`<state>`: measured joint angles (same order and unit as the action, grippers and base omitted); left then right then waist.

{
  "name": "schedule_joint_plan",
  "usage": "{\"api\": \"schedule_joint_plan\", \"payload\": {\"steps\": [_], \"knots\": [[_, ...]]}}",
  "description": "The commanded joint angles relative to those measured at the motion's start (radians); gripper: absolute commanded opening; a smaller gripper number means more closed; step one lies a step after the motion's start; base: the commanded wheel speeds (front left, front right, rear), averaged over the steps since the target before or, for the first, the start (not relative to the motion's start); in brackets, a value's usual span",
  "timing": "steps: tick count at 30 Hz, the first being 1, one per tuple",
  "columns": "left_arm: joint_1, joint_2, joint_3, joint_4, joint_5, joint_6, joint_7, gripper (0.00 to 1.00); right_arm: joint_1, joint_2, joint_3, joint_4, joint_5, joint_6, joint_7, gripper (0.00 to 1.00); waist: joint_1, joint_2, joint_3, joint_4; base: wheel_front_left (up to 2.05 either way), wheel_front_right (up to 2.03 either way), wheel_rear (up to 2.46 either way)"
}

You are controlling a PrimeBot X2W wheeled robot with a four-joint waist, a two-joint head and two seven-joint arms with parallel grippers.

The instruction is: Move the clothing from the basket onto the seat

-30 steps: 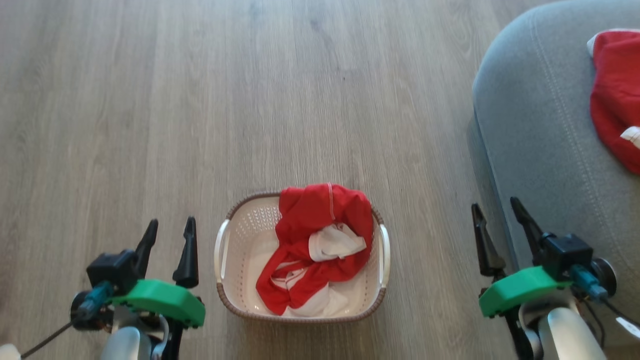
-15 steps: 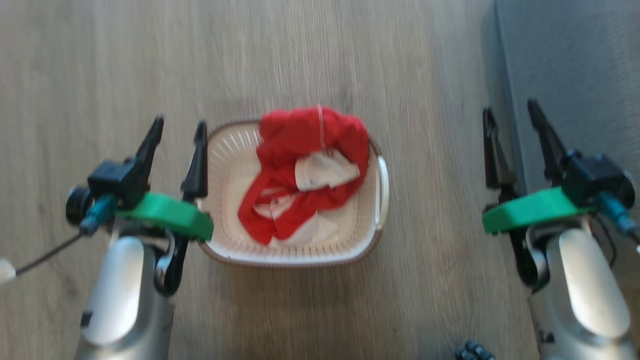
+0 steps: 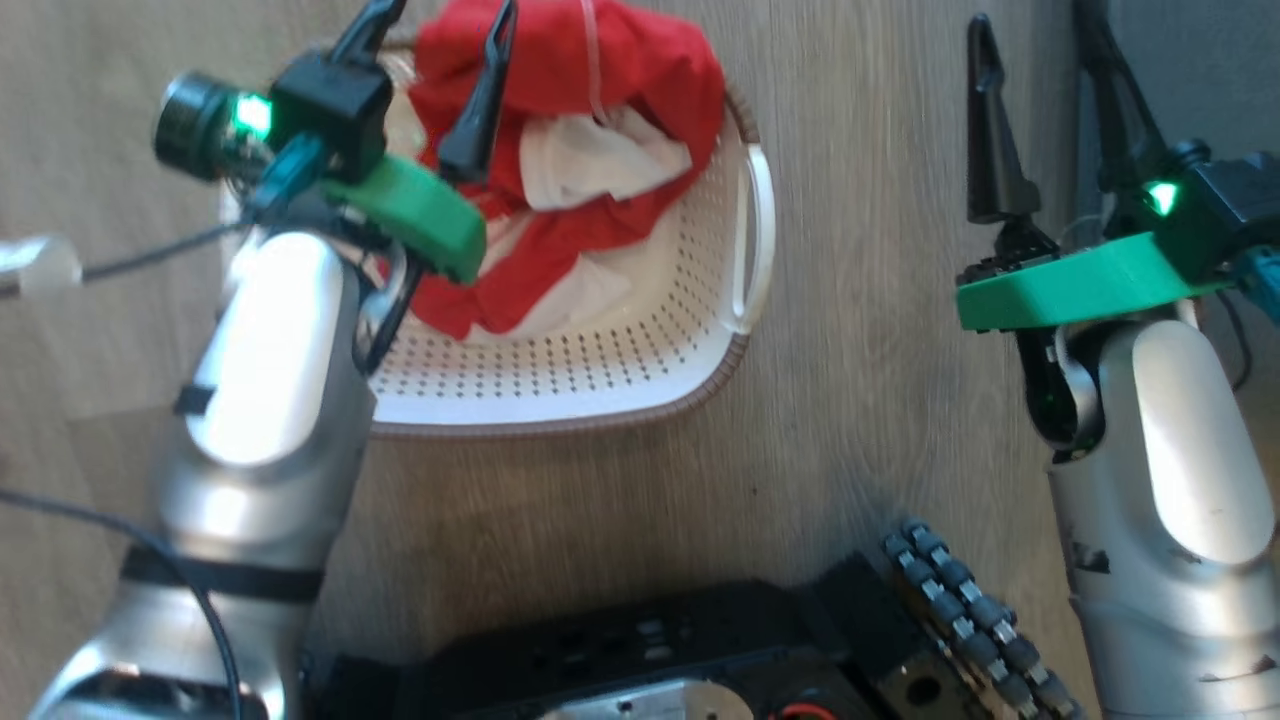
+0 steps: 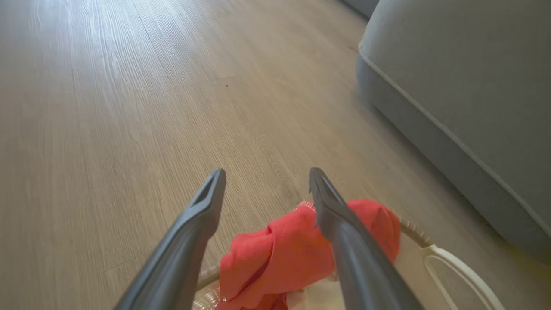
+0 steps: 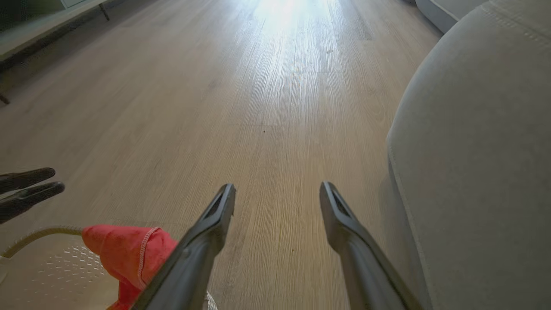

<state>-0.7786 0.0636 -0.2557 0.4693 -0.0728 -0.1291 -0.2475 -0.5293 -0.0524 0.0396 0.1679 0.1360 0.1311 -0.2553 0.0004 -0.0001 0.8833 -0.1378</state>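
– Whereabouts of the red-and-white clothing (image 3: 600, 110)?
– Bunched inside the cream perforated basket (image 3: 640, 340), toward its far side, heaped above the brown rim, with a white patch amid the red. All set on the wooden floor (image 3: 860, 300).
– And the left claw (image 3: 440, 30)?
– Poised right over the heap, with fingers spread wide and nothing between them, pointing away from the robot. Cannot tell whether touching the fabric. Carried on a silver forearm reaching forward and angled inward across the basket's left edge, with a green bracket and a glowing green light at the wrist.
– Right claw (image 3: 1032, 30)?
– Spread wide too, gripping nothing. Held over bare floor, apart from the basket's white handle, between the basket and the grey seat (image 5: 482, 150). Forearm straight ahead, fingers pointing forward.
– Beyond that?
– Grey upholstery with pale piping, to the right of the basket. At the bottom of the head view, the robot's black base (image 3: 650, 650) with a roller wheel.
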Motion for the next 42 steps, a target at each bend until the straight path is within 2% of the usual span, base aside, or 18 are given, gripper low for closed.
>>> {"api": "schedule_joint_plan", "payload": {"steps": [1,7,15,30,38,39,40,42], "knots": [[-0.013,0.034,-0.002,0.010,0.018,0.000,0.009,1.00,0.021,0.002,0.025,-0.031,0.010,0.000,-0.006,1.00,-0.0004,0.0001,0.093,-0.049,0.00,0.00,0.00],[-0.124,0.069,-0.063,0.130,0.043,-0.001,0.080,1.00,0.026,0.002,0.021,-0.023,0.029,0.000,-0.006,1.00,-0.0004,0.0001,0.109,-0.066,0.00,0.00,0.00],[-0.170,0.102,-0.071,0.198,0.042,-0.001,0.109,1.00,0.028,0.002,0.031,-0.019,0.057,0.000,-0.006,1.00,-0.0004,0.0001,0.100,-0.079,0.00,0.00,0.00],[-0.176,0.095,-0.085,0.258,-0.012,-0.001,0.155,1.00,0.022,0.002,0.029,-0.014,0.064,0.000,-0.006,1.00,-0.0004,0.0001,0.100,-0.073,0.00,0.00,0.00],[-0.178,0.099,-0.148,0.259,-0.061,-0.001,0.206,1.00,0.023,0.002,0.025,-0.012,0.066,0.000,-0.006,1.00,-0.0004,0.0001,0.093,-0.072,0.00,0.00,0.00],[-0.177,0.101,-0.157,0.255,-0.070,-0.001,0.211,0.91,0.023,0.002,0.025,-0.012,0.067,0.000,-0.006,1.00,-0.0004,0.0001,0.091,-0.072,0.00,0.00,0.00],[-0.174,0.106,-0.173,0.244,-0.087,-0.001,0.219,0.73,0.023,0.002,0.025,-0.011,0.069,0.000,-0.006,1.00,-0.0004,0.0001,0.087,-0.071,0.00,0.00,0.00],[-0.168,0.112,-0.186,0.230,-0.104,-0.001,0.225,0.57,0.023,0.002,0.025,-0.009,0.071,0.000,-0.006,1.00,-0.0004,0.0001,0.083,-0.071,0.00,0.00,0.00]]}}
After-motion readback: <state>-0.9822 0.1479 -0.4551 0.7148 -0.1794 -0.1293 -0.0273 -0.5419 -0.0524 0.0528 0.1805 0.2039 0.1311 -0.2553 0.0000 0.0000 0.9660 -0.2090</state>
